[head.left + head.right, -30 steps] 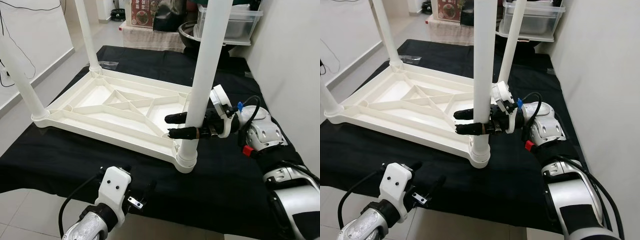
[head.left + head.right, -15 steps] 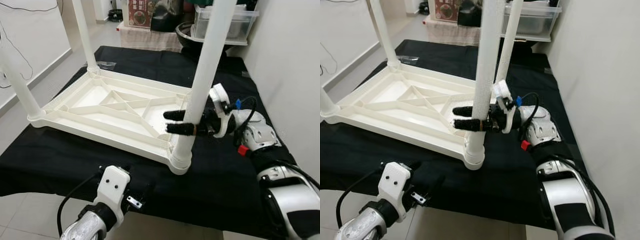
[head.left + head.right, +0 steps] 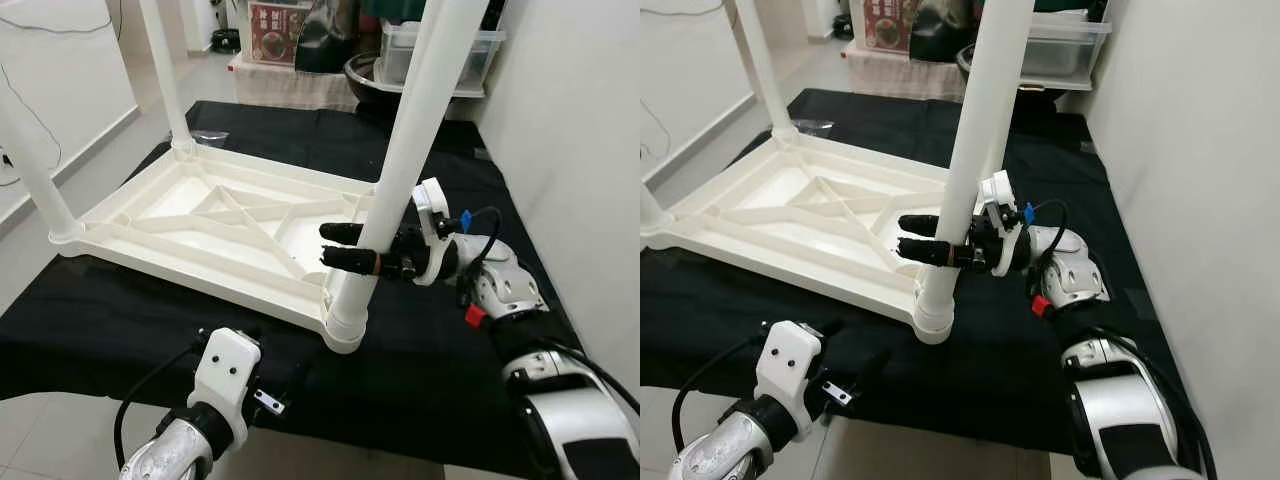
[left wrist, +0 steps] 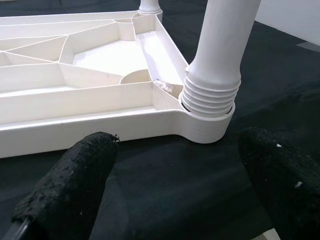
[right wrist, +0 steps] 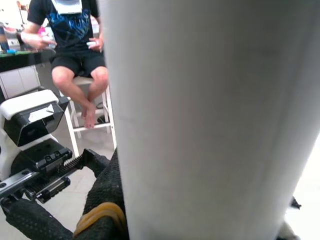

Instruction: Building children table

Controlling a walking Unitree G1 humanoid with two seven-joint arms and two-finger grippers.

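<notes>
1. One white table top [image 3: 215, 225] lies upside down on the black cloth [image 3: 120, 320], with four white legs standing in its corners.
2. The right gripper [image 3: 340, 246] pinches the near right leg [image 3: 400, 170] low down, one finger on each side.
3. The left gripper [image 4: 170, 180] hangs at the cloth's near edge, fingers spread and holding nothing.
4. One person [image 5: 75, 45] sits on a stool.
5. Since a second ago the gripped leg leans more to the right, and its base sits further left.
</notes>
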